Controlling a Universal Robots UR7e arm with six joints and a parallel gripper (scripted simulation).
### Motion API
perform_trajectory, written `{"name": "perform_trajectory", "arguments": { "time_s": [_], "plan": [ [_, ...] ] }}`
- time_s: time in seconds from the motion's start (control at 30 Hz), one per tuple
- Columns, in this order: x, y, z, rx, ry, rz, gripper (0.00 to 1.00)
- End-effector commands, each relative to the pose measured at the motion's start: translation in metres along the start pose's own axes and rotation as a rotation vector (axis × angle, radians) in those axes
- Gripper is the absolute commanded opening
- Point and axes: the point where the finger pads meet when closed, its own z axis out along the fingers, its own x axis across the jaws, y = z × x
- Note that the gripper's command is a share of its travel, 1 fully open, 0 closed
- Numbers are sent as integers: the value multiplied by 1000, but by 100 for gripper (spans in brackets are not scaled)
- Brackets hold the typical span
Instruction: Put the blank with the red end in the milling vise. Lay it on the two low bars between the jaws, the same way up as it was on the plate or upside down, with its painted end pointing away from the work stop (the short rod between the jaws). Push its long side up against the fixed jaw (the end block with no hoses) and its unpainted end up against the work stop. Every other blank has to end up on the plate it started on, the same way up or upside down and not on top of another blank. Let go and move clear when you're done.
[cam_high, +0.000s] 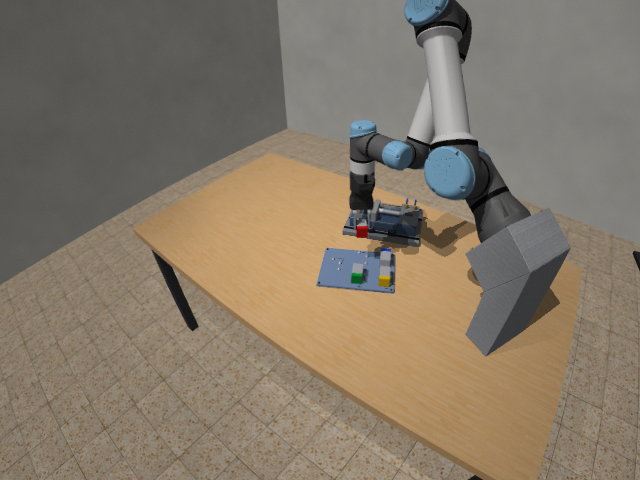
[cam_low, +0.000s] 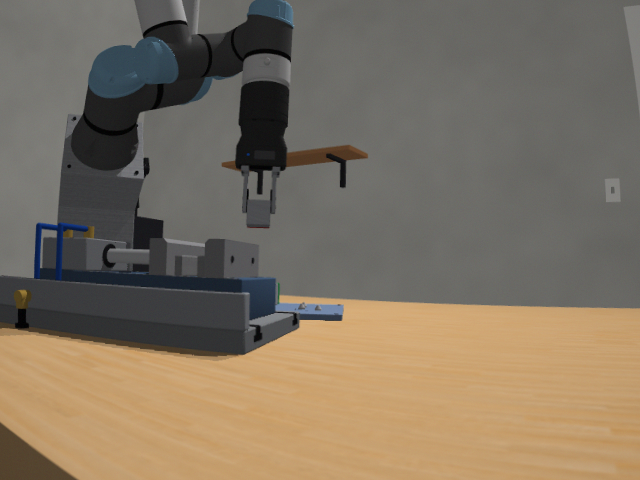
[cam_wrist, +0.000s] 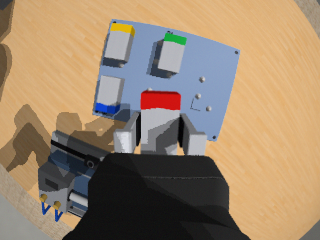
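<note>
While the milling vise is standing nearest me on the table, its fixed jaw is showing its hose-free block, and what I take for the work stop is sitting between the jaws on the far side, toward the plate. Just above, the fingers of the gripper are squeezing the red-ended blank by its sides, holding it in the air, apart from the vise. To my eye, the carry is nearing its end and the placing is coming up.

The blank's long axis is running away from me, its plain end facing me and its red end pointing to the plate side, so it seems to be heading the wrong way round, toward the stop. The next move is probably calling for a shift over the gap, a large turn to swing the red end round, then a lowering onto the bars; coming down here could be risking a knock on the fixed jaw.

Farther off, the plate is carrying the yellow-ended blank, the green-ended blank and the blue-ended blank, none stacked.
</note>
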Motion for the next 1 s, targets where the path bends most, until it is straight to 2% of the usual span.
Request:
{"name": "perform_trajectory", "arguments": {
  "time_s": [0.0, 0.17, 0.33, 0.73, 0.9, 0.97],
  "plan": [
    [0, 0, 0, -1, 3, -42, 0],
    [0, 0, 0, -1, 3, -42, 0],
    [0, 0, 0, -1, 3, -263, 0],
    [0, 0, 0, -1, 3, -263, 0],
    [0, 0, 0, -2, 2, -484, 0],
    [0, 0, 0, -2, 2, -484, 0]
  ]
}}
